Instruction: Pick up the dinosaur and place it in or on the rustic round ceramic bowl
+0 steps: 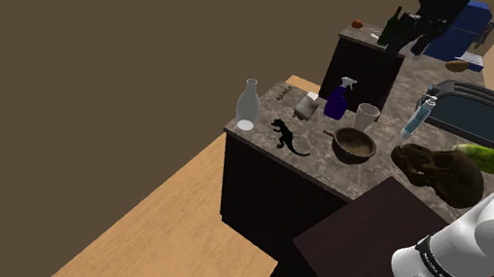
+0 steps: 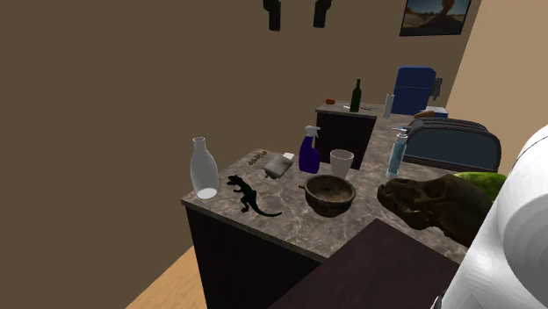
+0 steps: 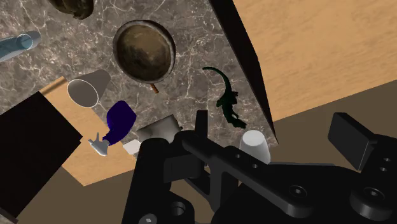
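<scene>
The dinosaur (image 1: 287, 136) is a small dark green toy standing near the counter's edge, left of the bowl in the shoulder view. It also appears as the dinosaur (image 2: 244, 193) and, from high above, the dinosaur (image 3: 227, 98). The round brown bowl (image 1: 354, 145) sits upright and empty beside it; the bowl (image 2: 330, 193) and bowl (image 3: 144, 49) show the same. My gripper (image 2: 297, 12) hangs high above the counter, open, its black fingers (image 3: 200, 130) wide apart with nothing between them. The gripper (image 3: 275, 130) looks down on both objects.
On the marble counter (image 1: 315, 166) stand a clear bottle (image 1: 249, 103), a blue spray bottle (image 1: 338, 101), a white cup (image 1: 367, 116), a water bottle (image 1: 419, 116), a dark skull (image 1: 437, 172) and a toaster (image 1: 470, 108). The counter drops to wooden floor (image 1: 175, 221).
</scene>
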Robot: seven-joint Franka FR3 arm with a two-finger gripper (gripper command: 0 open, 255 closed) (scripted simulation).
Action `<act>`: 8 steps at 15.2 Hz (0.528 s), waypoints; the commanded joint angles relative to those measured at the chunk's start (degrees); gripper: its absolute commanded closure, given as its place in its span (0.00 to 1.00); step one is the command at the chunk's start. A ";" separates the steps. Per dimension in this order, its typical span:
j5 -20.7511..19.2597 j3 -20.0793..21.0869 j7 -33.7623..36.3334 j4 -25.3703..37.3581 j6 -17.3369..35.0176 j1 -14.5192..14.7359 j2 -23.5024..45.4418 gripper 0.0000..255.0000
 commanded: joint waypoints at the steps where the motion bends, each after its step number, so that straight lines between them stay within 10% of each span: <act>1: 0.00 0.00 0.00 0.00 0.00 0.00 0.00 0.00; 8: -1.03 -3.08 -3.30 -10.39 16.67 0.13 3.74 0.00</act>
